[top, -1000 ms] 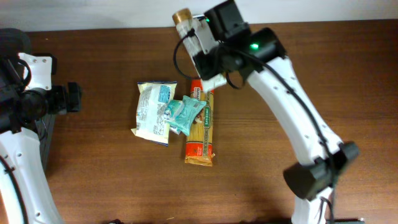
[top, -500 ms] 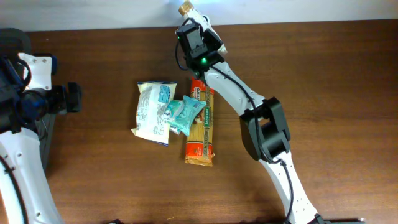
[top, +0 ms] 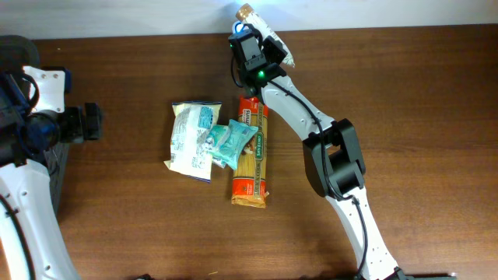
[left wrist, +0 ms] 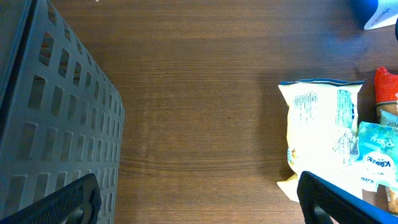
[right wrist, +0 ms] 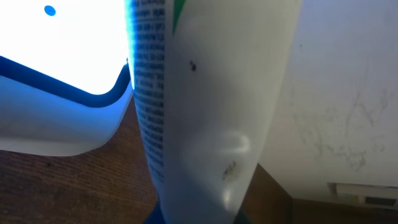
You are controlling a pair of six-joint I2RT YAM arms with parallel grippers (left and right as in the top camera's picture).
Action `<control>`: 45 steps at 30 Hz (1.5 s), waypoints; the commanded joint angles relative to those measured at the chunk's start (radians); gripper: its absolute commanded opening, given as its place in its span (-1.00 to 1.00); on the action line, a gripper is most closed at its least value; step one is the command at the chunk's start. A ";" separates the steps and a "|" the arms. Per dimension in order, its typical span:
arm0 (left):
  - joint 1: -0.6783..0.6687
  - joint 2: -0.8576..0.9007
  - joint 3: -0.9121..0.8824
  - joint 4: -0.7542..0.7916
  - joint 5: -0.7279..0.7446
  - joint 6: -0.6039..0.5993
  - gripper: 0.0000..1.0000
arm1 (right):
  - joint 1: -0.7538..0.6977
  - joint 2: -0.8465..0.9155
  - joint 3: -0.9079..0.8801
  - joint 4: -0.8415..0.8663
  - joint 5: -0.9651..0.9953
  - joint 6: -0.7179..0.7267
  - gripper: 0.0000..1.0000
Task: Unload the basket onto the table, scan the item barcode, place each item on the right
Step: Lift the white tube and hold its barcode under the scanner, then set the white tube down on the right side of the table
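The item is a white tube (top: 274,43) with a gold cap (top: 247,11), held at the table's far edge by my right gripper (top: 264,48), which is shut on it. In the right wrist view the tube (right wrist: 211,106) fills the middle, with small print down its left side, right next to the glowing white, blue-rimmed scanner (right wrist: 56,68); no barcode shows there. My left gripper (left wrist: 199,202) is open over bare wood at the left, with nothing between its fingertips (left wrist: 78,200).
A white snack bag (top: 192,140), a teal packet (top: 232,142) and an orange pasta pack (top: 252,159) lie together mid-table. A grey slatted basket (left wrist: 50,118) stands by my left gripper (top: 87,123). A pale wall (right wrist: 348,93) runs behind the table's far edge.
My right arm has swung from above the pile to the far edge, carrying the tube down beside the scanner's light. The left arm has not moved.
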 commanded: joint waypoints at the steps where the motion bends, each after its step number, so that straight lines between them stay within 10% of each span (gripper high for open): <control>1: 0.003 0.000 0.011 0.002 0.018 0.015 0.98 | 0.001 -0.011 0.034 -0.008 0.041 0.008 -0.92; 11: 0.003 0.000 0.011 0.002 0.018 0.015 0.98 | 0.005 -0.275 0.034 -0.383 -0.296 0.315 -0.92; 18: 0.003 0.000 0.011 0.002 0.018 0.015 0.98 | -0.094 -0.532 0.034 -0.847 -1.039 0.481 -0.92; 24: 0.003 0.000 0.011 0.002 0.018 0.015 0.98 | -0.351 -0.516 -0.003 -1.161 -1.079 0.522 -0.92; 45: 0.003 0.000 0.011 0.002 0.018 0.015 0.98 | -0.661 -0.512 -0.717 -0.653 -0.908 0.457 -0.92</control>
